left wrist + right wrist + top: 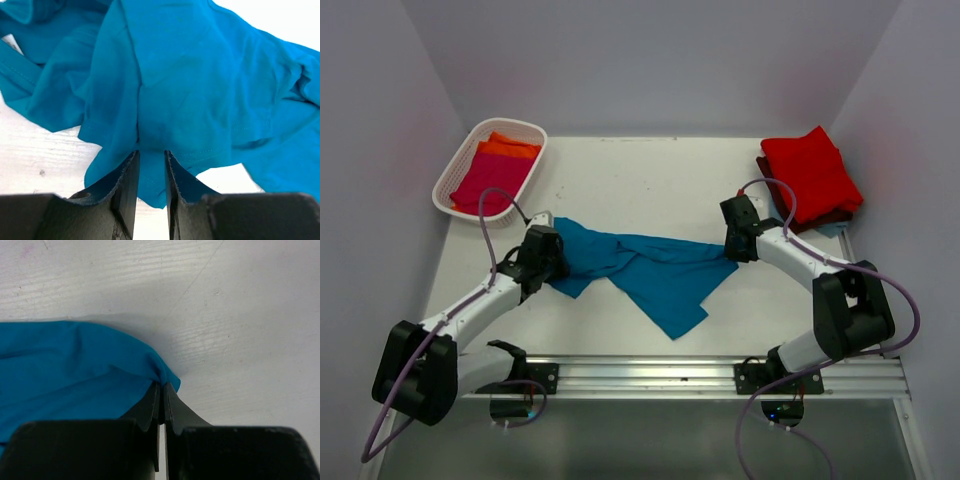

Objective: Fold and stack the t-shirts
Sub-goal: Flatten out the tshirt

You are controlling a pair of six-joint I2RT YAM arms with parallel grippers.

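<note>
Teal t-shirt (655, 270) stretched across centre of frame; left gripper (151, 156) hovers part open over its left part, right gripper (162, 387) clamps its right corner, low over table (620, 180)

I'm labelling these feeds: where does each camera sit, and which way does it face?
Top external: above and behind the bases, looking down at the table; both arms show.
Left wrist: on the left gripper, facing the teal t-shirt below it.
Right wrist: behind the right gripper, shut on that shirt's edge.
Shared: the teal t-shirt.
</note>
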